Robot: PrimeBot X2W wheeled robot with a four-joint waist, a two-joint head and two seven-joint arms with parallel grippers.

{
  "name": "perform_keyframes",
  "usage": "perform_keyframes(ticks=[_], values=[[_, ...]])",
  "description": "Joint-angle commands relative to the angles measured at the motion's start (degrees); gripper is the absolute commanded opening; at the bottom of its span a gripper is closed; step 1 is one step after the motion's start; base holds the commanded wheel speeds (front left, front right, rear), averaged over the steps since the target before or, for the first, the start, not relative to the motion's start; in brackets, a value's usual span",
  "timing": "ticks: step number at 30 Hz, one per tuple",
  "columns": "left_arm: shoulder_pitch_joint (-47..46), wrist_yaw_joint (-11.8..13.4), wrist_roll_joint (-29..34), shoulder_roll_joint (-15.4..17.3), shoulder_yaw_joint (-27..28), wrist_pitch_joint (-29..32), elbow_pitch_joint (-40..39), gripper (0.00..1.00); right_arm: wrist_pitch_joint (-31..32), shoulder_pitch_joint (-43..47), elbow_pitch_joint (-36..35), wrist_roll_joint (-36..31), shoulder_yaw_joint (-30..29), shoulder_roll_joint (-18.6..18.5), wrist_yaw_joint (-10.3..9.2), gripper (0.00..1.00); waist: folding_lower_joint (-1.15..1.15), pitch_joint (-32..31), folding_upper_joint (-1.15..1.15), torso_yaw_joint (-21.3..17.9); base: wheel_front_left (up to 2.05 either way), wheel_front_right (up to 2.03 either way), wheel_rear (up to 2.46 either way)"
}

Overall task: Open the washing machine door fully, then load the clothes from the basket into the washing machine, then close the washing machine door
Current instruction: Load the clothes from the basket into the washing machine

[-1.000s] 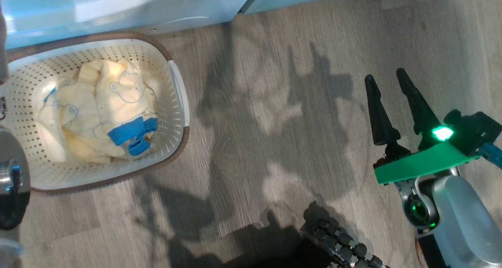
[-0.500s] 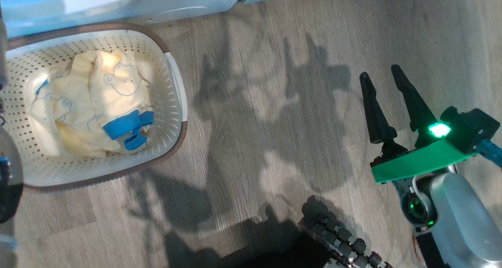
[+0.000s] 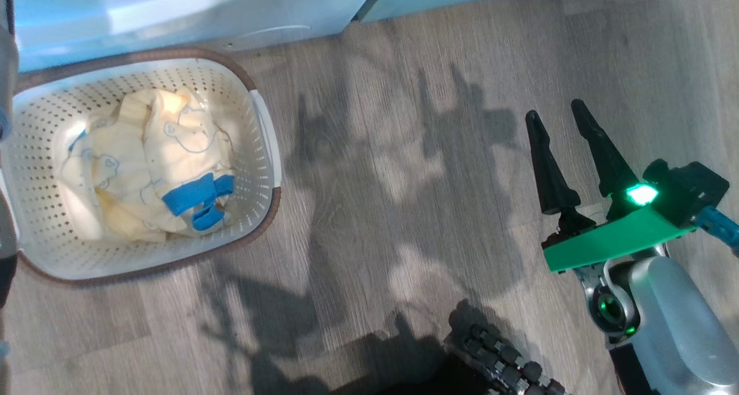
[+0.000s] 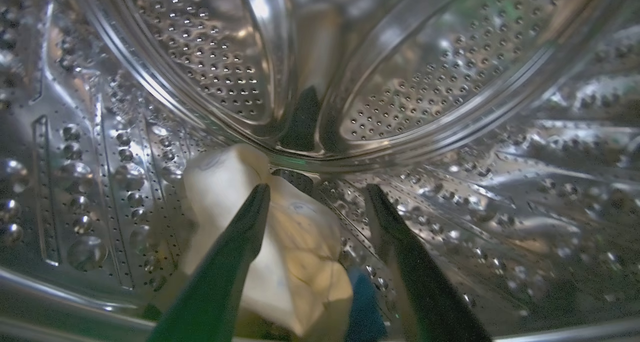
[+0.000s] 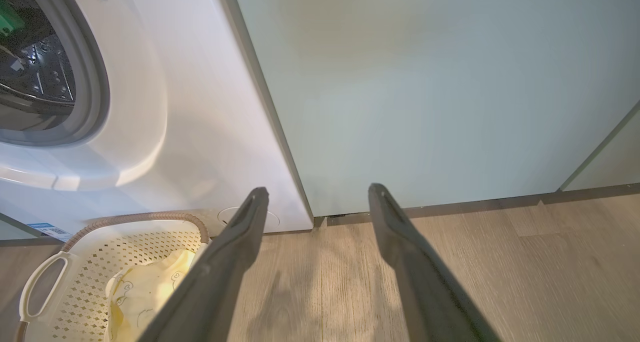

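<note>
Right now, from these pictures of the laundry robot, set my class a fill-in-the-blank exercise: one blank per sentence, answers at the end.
1. The left gripper reaches inside the steel ____ of the washing machine.
2. A cream garment lies there, and that gripper is ____, not shut.
3. The basket holds cream clothes and a small ____ cloth.
4. The right gripper hangs open above the wooden ____.
Answers: drum; open; blue; floor.

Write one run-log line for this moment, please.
stage: loading | left gripper: open inside drum, cream garment by one finger | right gripper: open, above floor | basket: clothes inside
</note>
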Motion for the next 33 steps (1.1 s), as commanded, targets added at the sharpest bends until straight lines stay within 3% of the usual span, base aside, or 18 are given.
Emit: perform_keyframes(ticks=[1,10,22,28,33], values=[[-0.67,-0.33,0.62,1.77,-0.75,0.58,-1.2,1.0,-0.55,0.76,-1.03,0.42,0.67,-0.08,0.02,1.0,0.0,-0.73,0.0,0.16,0.0,0.0,0.0],[6.68,-3.07,0.46,0.29,-2.56,1.96,-0.18,1.0,-0.55,2.51,-0.04,0.45,-0.54,-0.49,0.02,1.0,0.0,-6.44,0.0,2.08,0.0,0.0,0.0],[18.74,-6.9,-1.9,-4.5,-4.09,-2.68,-0.31,1.0,-0.55,6.06,1.29,0.31,-2.19,-2.48,0.02,1.0,0.0,-17.02,0.0,6.86,0.0,0.0,0.0],[24.44,-7.43,-3.48,-5.44,-4.78,-3.52,-3.02,1.0,-0.55,8.12,1.56,0.13,-3.24,-3.52,0.02,1.0,0.0,-21.54,0.0,9.03,0.0,0.0,0.0],[31.88,-7.5,-7.01,-6.19,-6.51,-3.6,-10.71,1.0,-0.55,10.28,1.75,0.07,-4.29,-4.42,0.02,1.0,0.0,-25.37,0.0,11.26,0.0,0.0,0.0]])
